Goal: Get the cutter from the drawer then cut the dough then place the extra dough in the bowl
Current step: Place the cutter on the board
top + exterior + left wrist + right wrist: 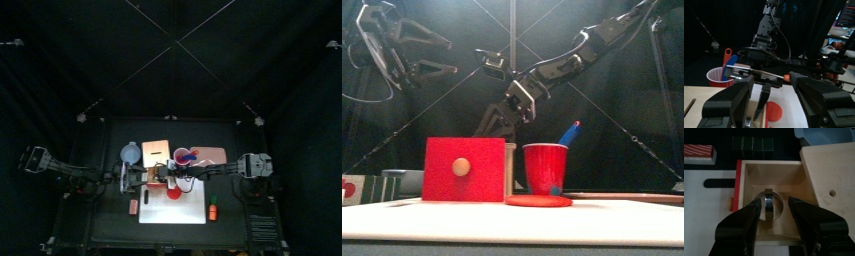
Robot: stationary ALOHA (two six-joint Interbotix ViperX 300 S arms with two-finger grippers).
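The white cutting board (181, 213) lies at the table's front as the work surface. Behind it stands the pale wooden box (827, 173), whose drawer (771, 164) stands open toward the front, its red front (464, 170) facing the front camera. I judge that it stands open so that its contents can be reached from above. The right arm comes down over this drawer. The right gripper (772, 203) has its jaws spread, one on each side of the cutter's arched handle and just beside it. I cannot confirm that either jaw presses on the metal, so I read this as the approach to a grasp across the handle rather than a hold. The left gripper (769, 85) hovers at the board's left side, its jaws apart and empty, placed where it does not block the drawer. The blue-grey bowl (825, 135) sits beside the box, on hand to receive the trimmings. The red cup (547, 167), with a blue toy knife (572, 132) in it, stands to the right of the drawer front. The red dough (539, 200) lies flat and uncut on the board before the cup. The round metal cutter (771, 207) lies on the drawer floor between the right jaws. In my judgement the task is at its first step.
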